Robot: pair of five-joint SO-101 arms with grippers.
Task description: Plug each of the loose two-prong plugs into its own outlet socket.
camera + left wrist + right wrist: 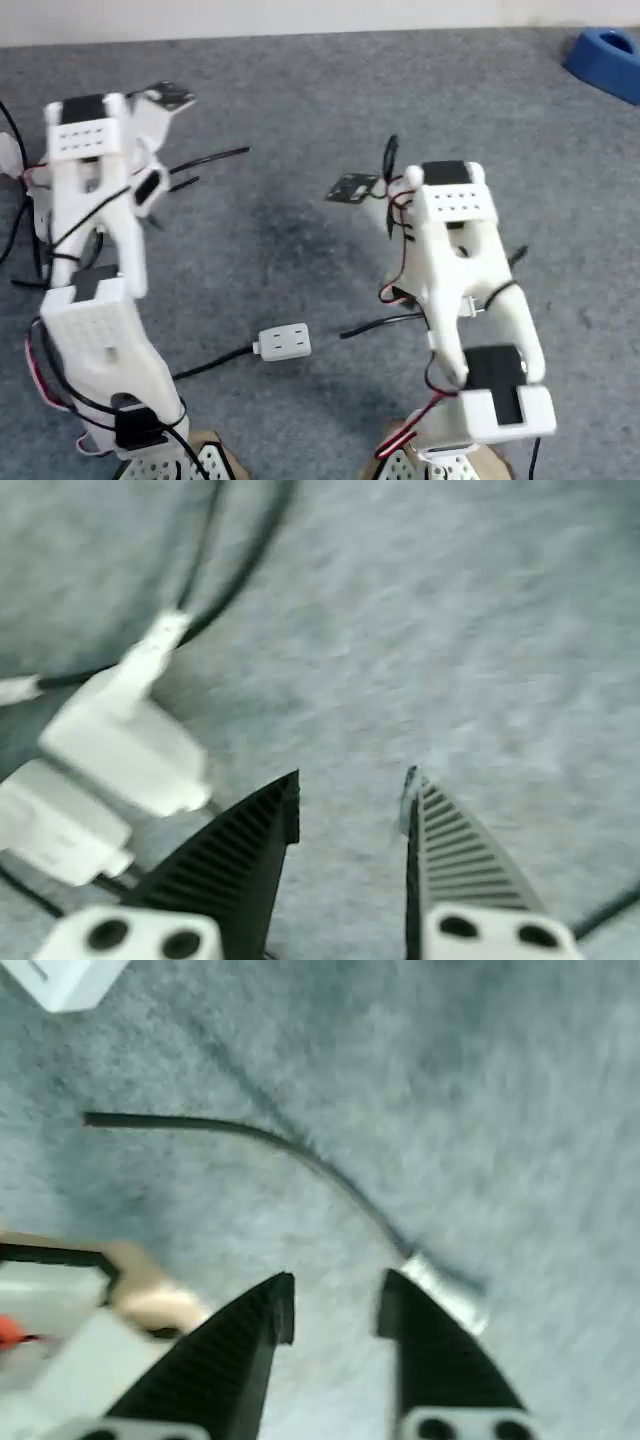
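The plugs looked like light, hard plastic things, smooth on their faces and likely to slip under a loose pinch. Their black cords (240,570) seemed springy enough to tug or twist a plug once it was lifted. I would have taken each one across the flat sides of its body, behind the prongs, never by the cord. The outlet block (283,342) looked just as light. My guess was that it would skid on the grey surface (300,120) under a push unless the other arm braced it.

The block lay close to the near edge of the surface, between the two arm bases, its own cord trailing toward the left arm.

The left end effector (352,780) hung with its fingers well apart and nothing between them. Two other white outlet blocks lay just beside one finger, not touching it, one (125,745) farther out and one (50,825) closer in.

The right end effector (337,1280) was also parted, more narrowly, and empty. A thin black cord (300,1155) curved over the surface in front of it. Its pale tip (440,1290) lay right by one finger, and I could not tell whether that tip was a plug.
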